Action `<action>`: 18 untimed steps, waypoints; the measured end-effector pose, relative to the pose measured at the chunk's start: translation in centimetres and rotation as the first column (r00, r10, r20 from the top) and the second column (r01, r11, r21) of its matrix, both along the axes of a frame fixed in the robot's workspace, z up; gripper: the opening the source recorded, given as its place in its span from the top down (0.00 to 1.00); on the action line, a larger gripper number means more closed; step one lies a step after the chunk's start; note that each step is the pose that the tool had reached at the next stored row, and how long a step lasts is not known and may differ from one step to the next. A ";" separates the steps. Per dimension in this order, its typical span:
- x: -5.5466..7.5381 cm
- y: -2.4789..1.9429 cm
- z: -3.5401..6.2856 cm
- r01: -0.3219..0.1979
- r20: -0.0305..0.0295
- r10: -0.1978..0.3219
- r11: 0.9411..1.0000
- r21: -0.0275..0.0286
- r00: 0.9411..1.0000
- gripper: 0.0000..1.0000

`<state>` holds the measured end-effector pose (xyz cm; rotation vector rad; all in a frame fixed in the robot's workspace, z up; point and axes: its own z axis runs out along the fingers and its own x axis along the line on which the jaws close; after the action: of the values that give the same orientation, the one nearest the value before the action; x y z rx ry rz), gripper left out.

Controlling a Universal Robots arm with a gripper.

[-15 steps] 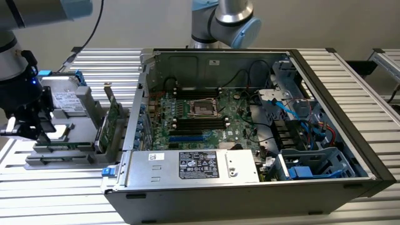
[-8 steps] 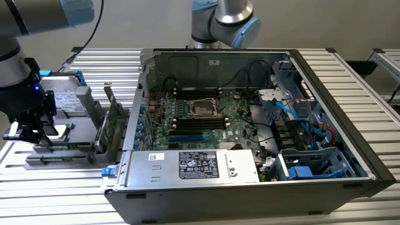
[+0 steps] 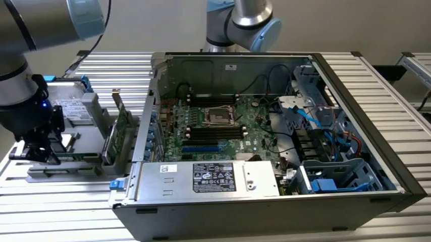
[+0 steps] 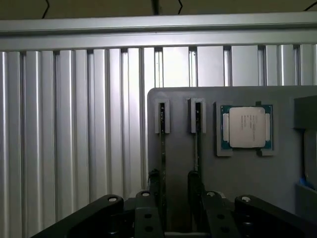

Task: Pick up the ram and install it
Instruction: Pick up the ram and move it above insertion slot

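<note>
Pincer (image 4: 174, 181), jaws apart, straddles the ram (image 4: 162, 148) off-centre in its grey holder (image 4: 247, 173); centring should prevent a skewed grip.

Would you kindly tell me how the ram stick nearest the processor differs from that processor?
The ram stick stands on edge in a slotted holder; the processor lies flat, face up. The ram stick looks long and thin; the processor is square, silver-topped with a green rim. Both sit on the grey tray.
</note>
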<state>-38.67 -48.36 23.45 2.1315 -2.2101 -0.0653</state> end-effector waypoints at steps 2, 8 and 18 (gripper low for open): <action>0.1 -0.19 -0.37 0.001 0.001 -0.001 1.000 0.000 1.000 0.64; 0.6 -0.53 -1.45 0.002 0.001 -0.002 1.000 0.000 1.000 0.64; 1.1 -0.79 -3.28 0.002 0.002 -0.002 1.000 0.000 1.000 0.64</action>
<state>-37.60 -49.15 20.17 2.1298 -2.2138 -0.0634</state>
